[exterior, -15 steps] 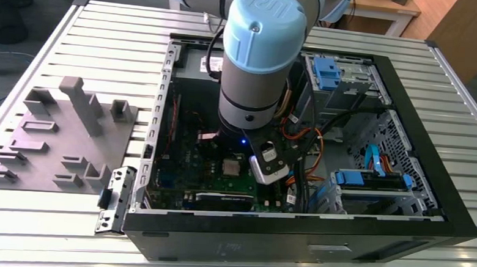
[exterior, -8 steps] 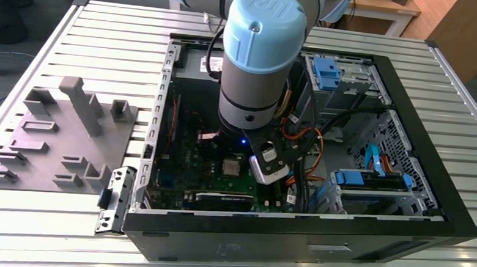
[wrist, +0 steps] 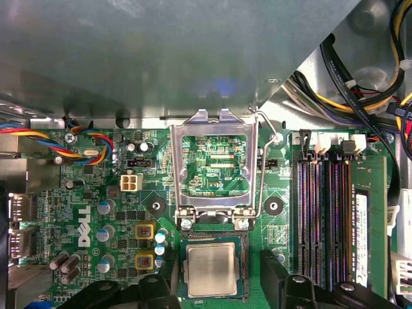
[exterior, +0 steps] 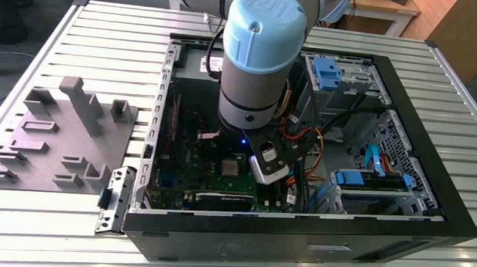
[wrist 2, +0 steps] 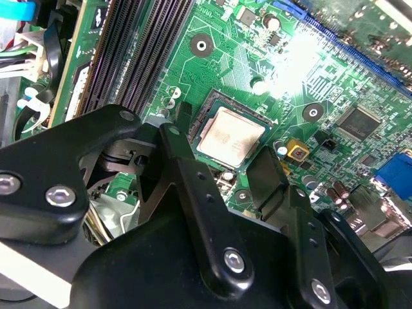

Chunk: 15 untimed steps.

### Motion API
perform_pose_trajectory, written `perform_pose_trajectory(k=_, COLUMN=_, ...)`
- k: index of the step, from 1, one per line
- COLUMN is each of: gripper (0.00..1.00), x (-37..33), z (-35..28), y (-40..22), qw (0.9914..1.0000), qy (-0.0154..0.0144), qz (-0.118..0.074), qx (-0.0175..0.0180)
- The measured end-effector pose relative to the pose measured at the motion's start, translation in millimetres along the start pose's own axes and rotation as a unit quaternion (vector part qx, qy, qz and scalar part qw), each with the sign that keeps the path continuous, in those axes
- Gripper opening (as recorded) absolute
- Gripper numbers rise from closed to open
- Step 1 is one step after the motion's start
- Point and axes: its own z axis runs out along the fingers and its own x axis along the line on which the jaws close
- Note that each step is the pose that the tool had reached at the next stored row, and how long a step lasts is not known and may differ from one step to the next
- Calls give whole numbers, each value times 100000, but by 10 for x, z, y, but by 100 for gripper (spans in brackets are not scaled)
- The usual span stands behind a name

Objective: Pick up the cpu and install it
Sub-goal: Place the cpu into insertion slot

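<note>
The cpu (wrist: pixel 211 270) is lying flat inside the socket (wrist: pixel 244 254) on the green motherboard (wrist: pixel 96 212). The socket is sitting inside the open computer case (exterior: pixel 431 198) on the desk (exterior: pixel 104 53), and the arm is reaching down into the case right over the socket.

The pincer (wrist: pixel 220 261) is hanging just above the socket. Its fingers (wrist: pixel 273 273) are spread wide, one on each side of the socket, and they are not squeezing the cpu. The socket's metal lid (wrist: pixel 212 127) is standing open, flipped back from the socket.

I think the chip is already sitting in its place, so this looks like the letting-go part of the job. To do it well, the pincer should be moving only straight up and down over the socket, never sideways, so no finger is bumping the chip or the socket's rim. The chip needs to be lying flat, with every edge inside the socket.
</note>
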Motion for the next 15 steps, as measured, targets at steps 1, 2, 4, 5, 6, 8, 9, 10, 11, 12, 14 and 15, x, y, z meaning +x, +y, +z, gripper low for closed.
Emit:
perform_pose_trajectory(k=1, gripper=62, x=0, z=0, y=0, qw=100000, qy=1, qz=0, qx=2)
perform_pose_trajectory(k=2, gripper=62, x=0, z=0, y=0, qw=100000, qy=1, qz=0, qx=3)
perform_pose_trajectory(k=4, gripper=62, x=0, z=0, y=-1, qw=100000, qy=0, qz=1, qx=32)
perform_pose_trajectory(k=5, gripper=62, x=0, z=0, y=-1, qw=100000, qy=-1, qz=2, qx=36)
perform_pose_trajectory(k=6, gripper=62, x=0, z=0, y=-1, qw=100000, qy=3, qz=4, qx=55)
perform_pose_trajectory(k=8, gripper=62, x=-3, z=5, y=-1, qw=100000, qy=-2, qz=1, qx=48)
perform_pose_trajectory(k=9, gripper=62, x=-7, z=8, y=-1, qw=100000, qy=-2, qz=-1, qx=47)
perform_pose_trajectory(k=10, gripper=62, x=-10, z=11, y=-2, qw=100000, qy=0, qz=-1, qx=51)
perform_pose_trajectory(k=11, gripper=62, x=-12, z=13, y=-2, qw=100000, qy=2, qz=3, qx=55)
perform_pose_trajectory(k=12, gripper=62, x=-11, z=15, y=-2, qw=100000, qy=4, qz=7, qx=62)
perform_pose_trajectory(k=14, gripper=62, x=-12, z=19, y=-2, qw=100000, qy=1, qz=3, qx=58)
perform_pose_trajectory(k=15, gripper=62, x=-14, z=21, y=-2, qw=100000, qy=6, qz=2, qx=62)
